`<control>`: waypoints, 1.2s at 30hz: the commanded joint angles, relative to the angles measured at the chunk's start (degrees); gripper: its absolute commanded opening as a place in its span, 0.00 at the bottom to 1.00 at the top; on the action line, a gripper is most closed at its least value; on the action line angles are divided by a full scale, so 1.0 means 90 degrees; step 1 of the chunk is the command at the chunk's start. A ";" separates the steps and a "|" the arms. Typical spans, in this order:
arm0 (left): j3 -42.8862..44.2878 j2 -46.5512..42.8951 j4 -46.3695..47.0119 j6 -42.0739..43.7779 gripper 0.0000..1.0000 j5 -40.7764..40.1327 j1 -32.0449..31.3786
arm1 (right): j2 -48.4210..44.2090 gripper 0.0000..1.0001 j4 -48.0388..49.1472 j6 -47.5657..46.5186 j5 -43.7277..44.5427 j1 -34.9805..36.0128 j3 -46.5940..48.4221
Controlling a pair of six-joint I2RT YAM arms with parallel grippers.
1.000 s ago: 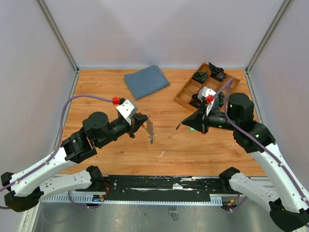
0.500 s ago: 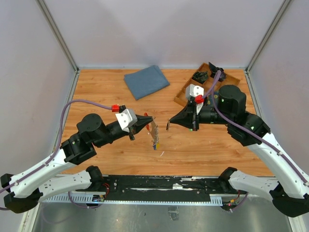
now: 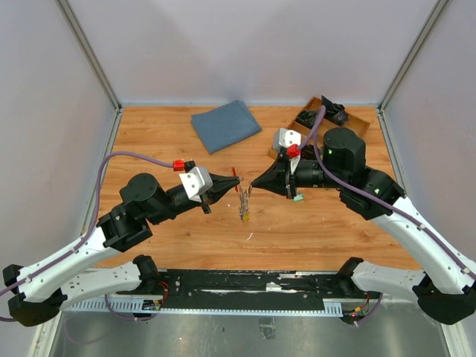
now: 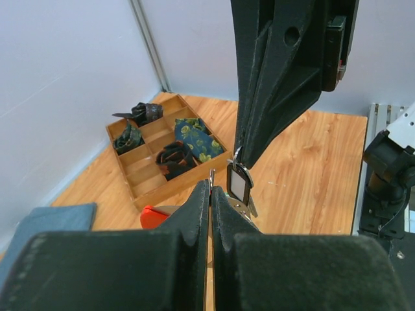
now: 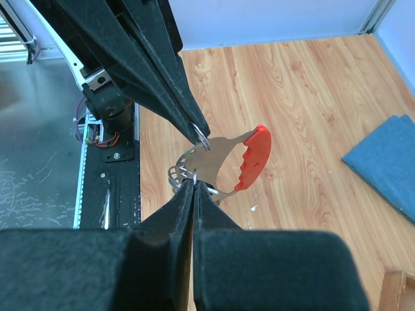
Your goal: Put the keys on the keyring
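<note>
Light: bright, even, overhead.
Shadows: faint on your orange-brown wooden tabletop [image 3: 297, 230].
Focus: black fingers [image 4: 117, 272] of left gripper [image 4: 211, 188] perhaps blurred.

Wooden table [image 3: 297, 230] boxed in on three sides by plain pale walls [image 3: 245, 44], joined behind its far corners by metal posts [image 3: 89, 52], fronted by black rail [image 3: 245, 282]; evenly lit.

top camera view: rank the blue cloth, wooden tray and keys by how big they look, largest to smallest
1. wooden tray and blue cloth: look similar, and the right arm hides part of the tray, so no ranking
2. keys: clearly smallest
</note>
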 commanded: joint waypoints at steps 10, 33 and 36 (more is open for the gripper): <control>0.0066 0.0104 0.0454 -0.0075 0.01 -0.0191 -0.0031 | 0.0021 0.00 0.0565 -0.0037 0.0219 0.0339 0.0128; 0.0155 0.0134 0.0370 -0.0104 0.00 -0.0167 -0.0037 | 0.0119 0.01 0.0582 0.0048 0.0791 0.0450 0.0080; 0.0162 0.0148 0.0370 -0.0103 0.00 -0.0158 -0.0038 | 0.0136 0.01 0.0576 0.0056 0.0805 0.0457 0.0087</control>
